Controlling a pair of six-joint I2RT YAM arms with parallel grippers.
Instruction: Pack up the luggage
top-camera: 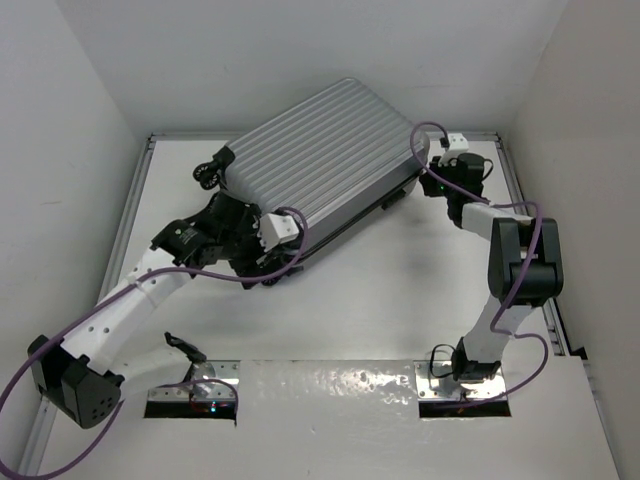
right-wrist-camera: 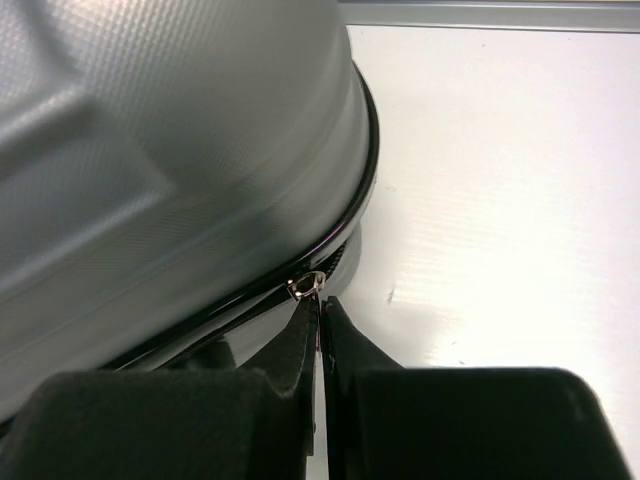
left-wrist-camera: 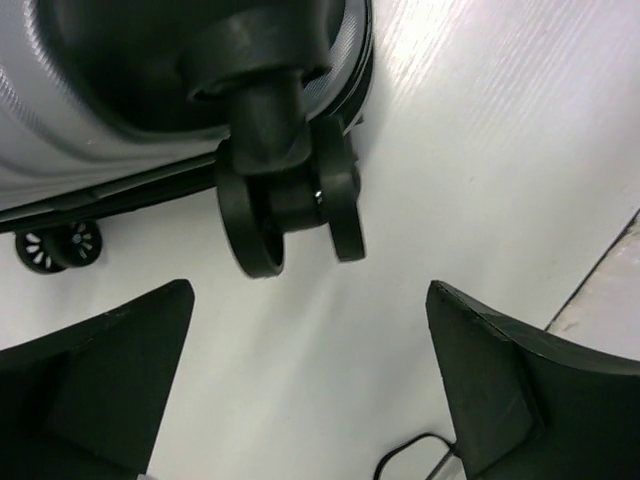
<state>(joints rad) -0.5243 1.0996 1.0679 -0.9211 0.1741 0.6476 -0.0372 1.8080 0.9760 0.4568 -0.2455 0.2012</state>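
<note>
Silver-grey ribbed hard-shell suitcase [top-camera: 320, 160] lies closed on the white table [top-camera: 400, 300]. At its corner seam our right gripper [right-wrist-camera: 320, 315] pinches, we think, the small metal zip pull [right-wrist-camera: 305, 287] to draw it, while our left gripper [left-wrist-camera: 310, 300] is spread beside its black caster wheel [left-wrist-camera: 290, 215].

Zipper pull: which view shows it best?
Right wrist: the zipper pull sits close-up, pinched by the right gripper. Top external shows only the luggage shell; left wrist shows a wheel, no pull.
</note>
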